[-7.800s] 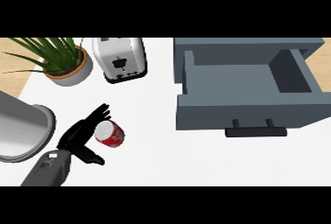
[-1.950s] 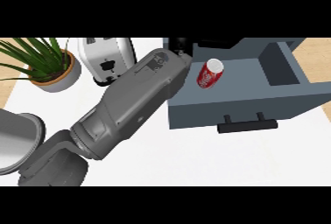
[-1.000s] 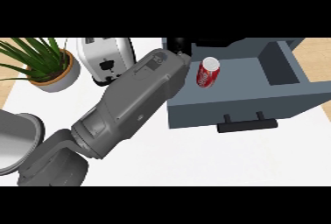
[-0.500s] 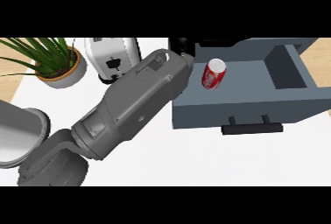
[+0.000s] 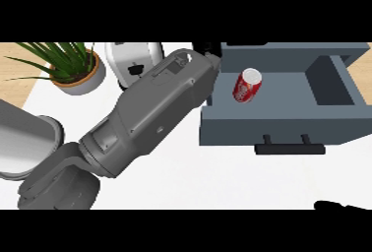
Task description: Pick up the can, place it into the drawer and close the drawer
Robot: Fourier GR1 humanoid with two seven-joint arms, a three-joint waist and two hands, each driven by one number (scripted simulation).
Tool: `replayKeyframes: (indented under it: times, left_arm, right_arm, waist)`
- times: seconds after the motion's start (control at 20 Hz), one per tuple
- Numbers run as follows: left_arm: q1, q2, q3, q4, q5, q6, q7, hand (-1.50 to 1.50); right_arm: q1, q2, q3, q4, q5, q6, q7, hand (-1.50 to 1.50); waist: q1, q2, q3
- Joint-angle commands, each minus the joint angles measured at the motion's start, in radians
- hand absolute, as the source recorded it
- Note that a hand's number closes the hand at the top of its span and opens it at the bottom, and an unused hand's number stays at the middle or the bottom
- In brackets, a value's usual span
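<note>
Red cylindrical can [image 5: 248, 85] (white top), boxy grey drawer [image 5: 341, 91]

left hand [image 5: 209, 48] mostly hidden, toaster [image 5: 133, 60] partly covered

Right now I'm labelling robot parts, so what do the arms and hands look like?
The left forearm is a chunky grey casing of boxy segments with panel seams and a rounded elbow joint. No cables show. Its hand is hidden. Of the right hand only a black sliver shows at the lower edge.

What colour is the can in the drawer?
Red with a white top, in the head view: can, drawer.
</note>
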Motion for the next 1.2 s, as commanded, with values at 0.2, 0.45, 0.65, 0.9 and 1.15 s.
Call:
replayKeyframes:
  times: [0.2, 0.45, 0.65, 0.9, 1.15]
  left_arm:
    - [-0.01, 0.013, 0.009, -0.013, -0.028, 0.029, 0.084, -1.5]
    - [0.062, 0.053, 0.012, -0.051, -0.061, 0.012, 0.058, -1.5]
    - [0.088, 0.122, 0.0, -0.116, -0.075, -0.025, 0.119, -1.5]
    - [0.072, 0.163, -0.008, -0.176, -0.115, 0.045, 0.174, -1.5]
    - [0.138, 0.233, 0.027, -0.222, -0.136, 0.014, 0.182, -1.5]
  right_arm:
    - [-0.155, 0.026, 0.242, 0.244, 0.39, -0.18, -0.062, -1.5]
    - [-0.311, -0.019, 0.27, 0.498, 0.494, -0.252, -0.109, -1.5]
    - [-0.447, -0.046, 0.282, 0.685, 0.57, -0.278, -0.109, -1.5]
    - [-0.495, -0.101, 0.283, 0.873, 0.664, -0.353, -0.168, -1.5]
    - [-0.582, -0.032, 0.289, 1.103, 0.735, -0.496, -0.149, -1.5]
  waist:
    - [0.022, -0.009, 0.0]
    - [0.028, -0.008, 0.0]
    - [0.044, -0.01, -0.001]
    - [0.039, -0.013, 0.0]
    - [0.028, -0.009, 0.0]
